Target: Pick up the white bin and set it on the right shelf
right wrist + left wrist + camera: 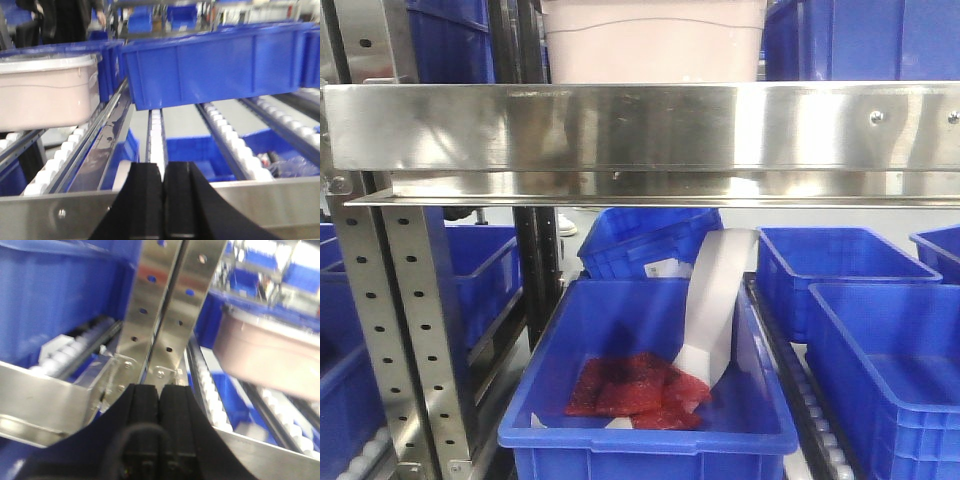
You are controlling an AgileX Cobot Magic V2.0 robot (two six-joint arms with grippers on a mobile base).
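Right gripper [163, 200] bottom centre of its wrist view, jaws closed together, nothing held, just over the stainless front rail [260, 205] of the right shelf. Left gripper [160, 425] likewise closed and empty, bottom centre, facing the perforated upright [167, 305]. White bin [47, 92] sits on the shelf's white rollers [60, 157], upper left in the right wrist view, top centre in the front view. Blue bin [215, 65] beside it, another blue bin [650, 400] with red packets [635, 390] on the lower level.
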